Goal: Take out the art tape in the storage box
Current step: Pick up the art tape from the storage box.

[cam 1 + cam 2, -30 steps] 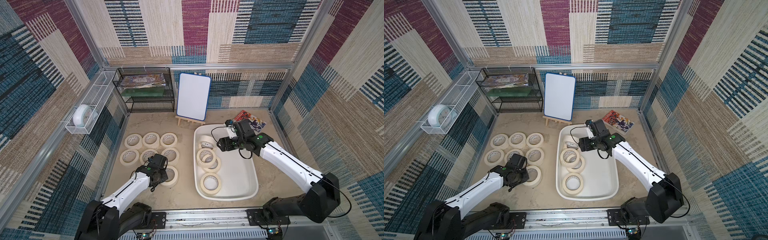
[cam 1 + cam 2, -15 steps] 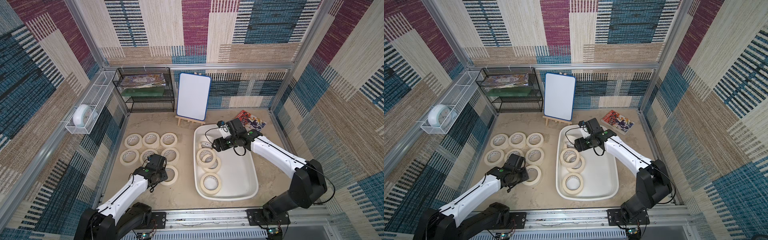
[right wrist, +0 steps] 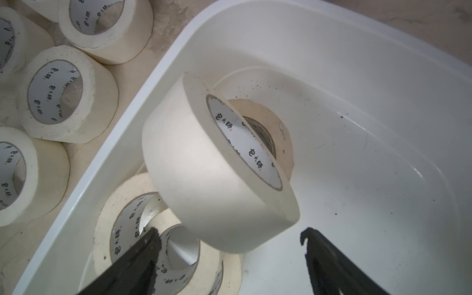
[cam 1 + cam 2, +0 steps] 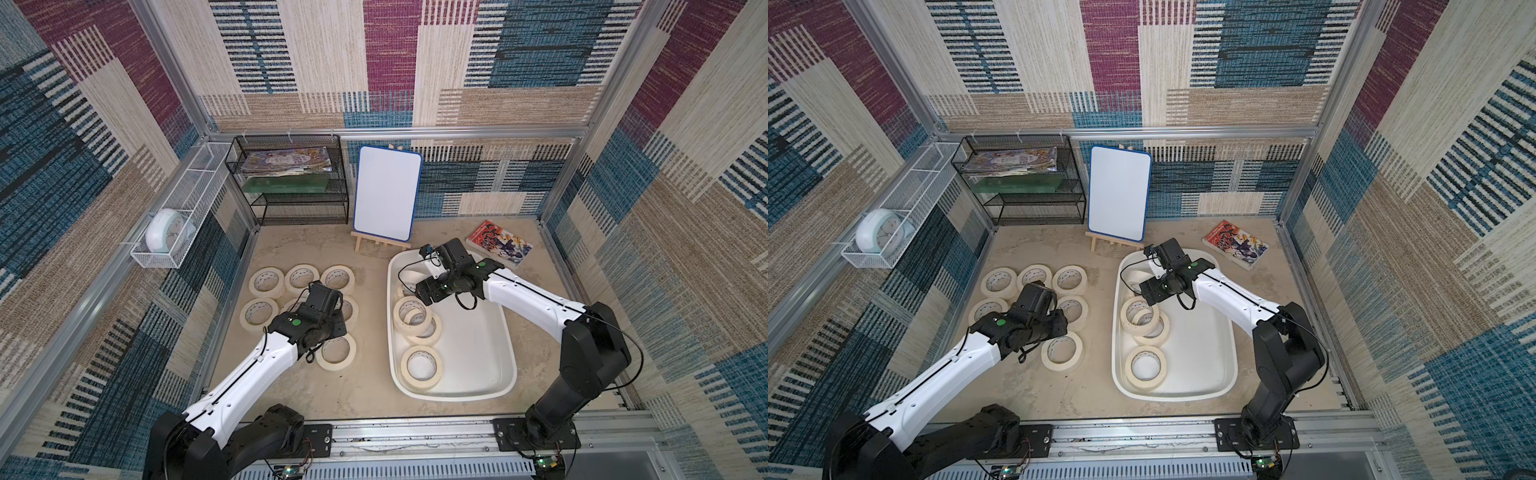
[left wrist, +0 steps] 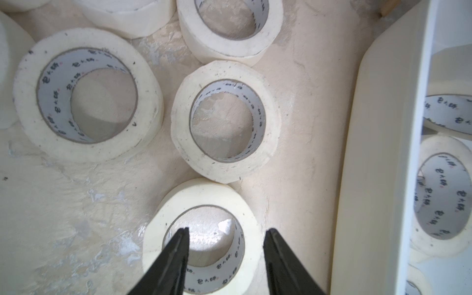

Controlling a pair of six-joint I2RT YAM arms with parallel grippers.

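Art tape [image 4: 267, 293] is lying in two places: a batch of rolls is sitting in rows on the desk [image 4: 365, 395] between its left edge and the storage box [image 4: 473, 353], and a handful are lying inside the box. One tilted roll [image 3: 217, 163] is standing on edge by the box's far left corner, leaning on what I am taking for another roll behind it, though the wrist view is too tight to be sure. An overlapping pair [image 4: 415, 322] is resting along the box's left wall, and a flat roll [image 4: 420, 384] is sitting by its front left corner.

The right gripper [image 3: 229, 235] is hanging just short of the tilted roll, jaws spread wide and gripping nothing. The left gripper [image 5: 227, 229] is hovering over the desk roll [image 5: 204, 194] nearest the front edge, jaws partly apart, one finger [image 5: 176, 255] over the core hole and one outside the wall, pinching nothing.

I am judging this as the reach for the next roll, with the box only partly emptied. Next, I am thinking of easing the right jaws down around the tilted roll's wall, matching its lean, closing firmly, then lifting it clear of the rim and across to the desk. The left arm is needing a straight lift off the desk roll.
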